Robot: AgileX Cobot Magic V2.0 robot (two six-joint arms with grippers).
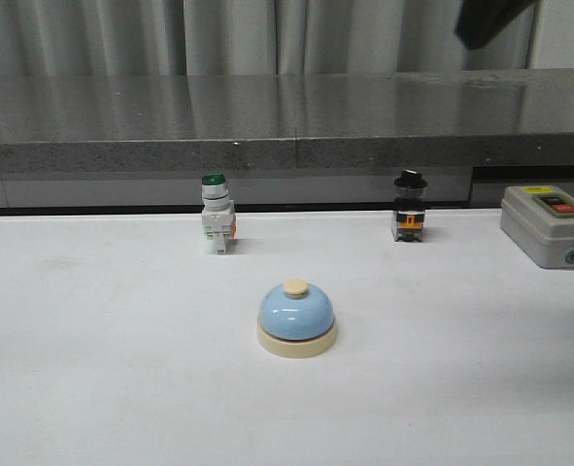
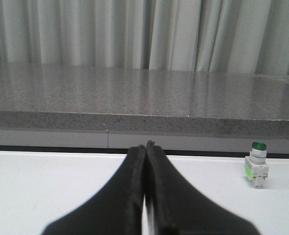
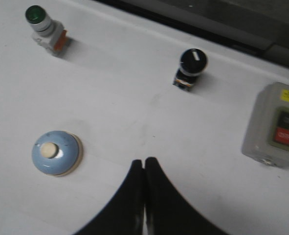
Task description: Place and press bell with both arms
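Nearest the bench's front edge, roughly midway along it, sits the bell (image 1: 296, 318), untouched. Left gripper (image 2: 145, 147) and right gripper (image 3: 144, 161) both have jaws closed on nothing. Risk, I judge: an off-centre press sliding the glossy dome sideways.

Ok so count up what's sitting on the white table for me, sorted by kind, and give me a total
Call bells: 1, the light-blue bell
Push-button switches: 2, the green-capped switch and the black-capped switch
Grey control boxes: 1, the grey box at the right edge
Total: 4
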